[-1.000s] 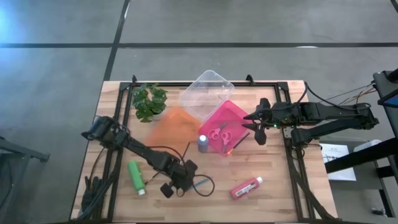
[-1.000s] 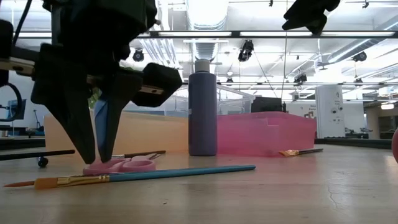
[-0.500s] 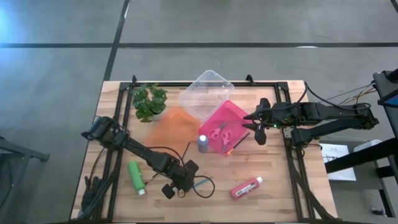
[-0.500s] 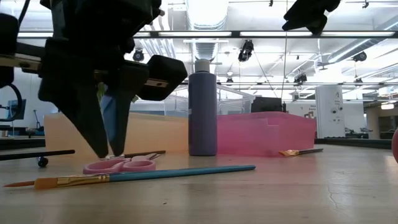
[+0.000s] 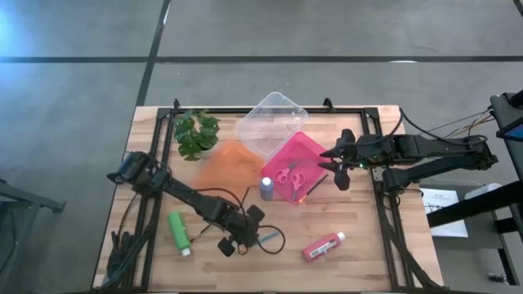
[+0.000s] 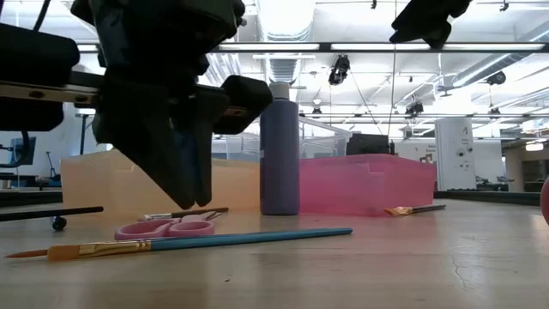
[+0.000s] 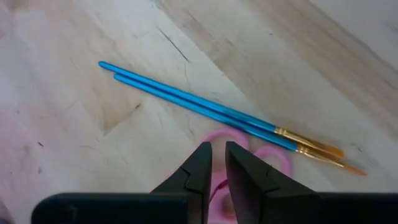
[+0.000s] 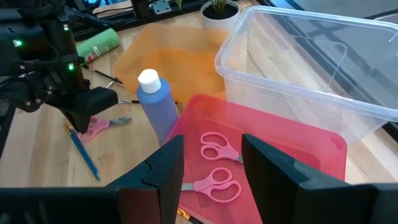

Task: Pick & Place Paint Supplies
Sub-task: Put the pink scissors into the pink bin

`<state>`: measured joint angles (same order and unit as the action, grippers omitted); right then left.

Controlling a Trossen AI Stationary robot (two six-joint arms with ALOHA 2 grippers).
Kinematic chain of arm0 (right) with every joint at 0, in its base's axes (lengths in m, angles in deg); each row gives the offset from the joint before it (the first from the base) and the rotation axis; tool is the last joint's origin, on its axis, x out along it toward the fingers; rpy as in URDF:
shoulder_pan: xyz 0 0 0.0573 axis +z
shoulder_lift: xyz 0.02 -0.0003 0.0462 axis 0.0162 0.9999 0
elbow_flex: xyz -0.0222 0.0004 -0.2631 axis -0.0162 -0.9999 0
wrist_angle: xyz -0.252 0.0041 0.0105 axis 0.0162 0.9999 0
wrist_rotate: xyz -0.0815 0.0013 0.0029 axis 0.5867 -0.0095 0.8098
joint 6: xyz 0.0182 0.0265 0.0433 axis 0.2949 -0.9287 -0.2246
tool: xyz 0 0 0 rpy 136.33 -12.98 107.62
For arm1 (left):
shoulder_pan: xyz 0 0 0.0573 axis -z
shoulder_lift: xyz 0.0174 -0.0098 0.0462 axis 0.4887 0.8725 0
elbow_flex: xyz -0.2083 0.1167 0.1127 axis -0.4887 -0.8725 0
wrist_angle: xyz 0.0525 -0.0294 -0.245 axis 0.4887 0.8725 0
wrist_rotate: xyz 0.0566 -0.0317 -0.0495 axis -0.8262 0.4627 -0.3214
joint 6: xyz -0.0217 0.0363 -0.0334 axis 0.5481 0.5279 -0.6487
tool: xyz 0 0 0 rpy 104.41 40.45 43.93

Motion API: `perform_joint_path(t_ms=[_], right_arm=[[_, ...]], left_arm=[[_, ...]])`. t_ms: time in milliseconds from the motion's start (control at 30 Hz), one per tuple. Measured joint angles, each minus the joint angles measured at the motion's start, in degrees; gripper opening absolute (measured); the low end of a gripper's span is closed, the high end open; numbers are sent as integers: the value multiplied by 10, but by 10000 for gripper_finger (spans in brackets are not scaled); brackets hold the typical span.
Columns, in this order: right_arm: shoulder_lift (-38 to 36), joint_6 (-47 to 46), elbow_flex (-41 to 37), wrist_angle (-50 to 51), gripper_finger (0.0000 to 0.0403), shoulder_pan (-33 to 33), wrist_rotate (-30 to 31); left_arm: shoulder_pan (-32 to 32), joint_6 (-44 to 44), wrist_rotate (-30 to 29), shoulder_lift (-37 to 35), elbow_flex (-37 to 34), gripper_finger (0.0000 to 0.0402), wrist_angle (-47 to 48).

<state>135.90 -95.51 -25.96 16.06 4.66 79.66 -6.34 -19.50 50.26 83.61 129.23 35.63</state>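
My left gripper (image 6: 194,190) hangs just above the pink scissors (image 6: 167,228) on the table near the front edge; only a narrow slit shows between its fingers (image 7: 217,163), with nothing in it. Two blue paintbrushes (image 7: 205,109) lie flat beside the scissors. A blue-purple bottle (image 5: 266,188) stands upright by the pink tray (image 5: 315,155). The green bottle (image 5: 178,231) and the red bottle (image 5: 324,246) lie on their sides. My right gripper (image 8: 210,149) waits open and empty, high over the pink tray, which holds two more scissors (image 8: 217,147).
An orange tray (image 5: 225,167) sits left of the pink one and a clear tray (image 5: 272,122) behind it, and a leafy plant (image 5: 197,133) stands at the far left. A thin brush (image 6: 416,209) lies by the pink tray's near side. The two blue paintbrushes lie between the green and red bottles.
My left gripper has swung toward the table's right and tipped. Its fingertips, which stood down on the pink scissors a second ago, have come up off them. The scissors and the brushes lie where they were. The slit between the fingers looks the same.
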Motion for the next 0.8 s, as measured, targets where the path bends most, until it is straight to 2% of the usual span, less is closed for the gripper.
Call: perform_joint_path(t_ms=[533, 800], right_arm=[[0, -11, -22, -6, 157, 0, -4], [0, -12, -20, -10, 157, 0, -5]], left_arm=[[-14, 13, 6, 1, -12, 57, -20], [-17, 22, 13, 32, -9, 57, -37]])
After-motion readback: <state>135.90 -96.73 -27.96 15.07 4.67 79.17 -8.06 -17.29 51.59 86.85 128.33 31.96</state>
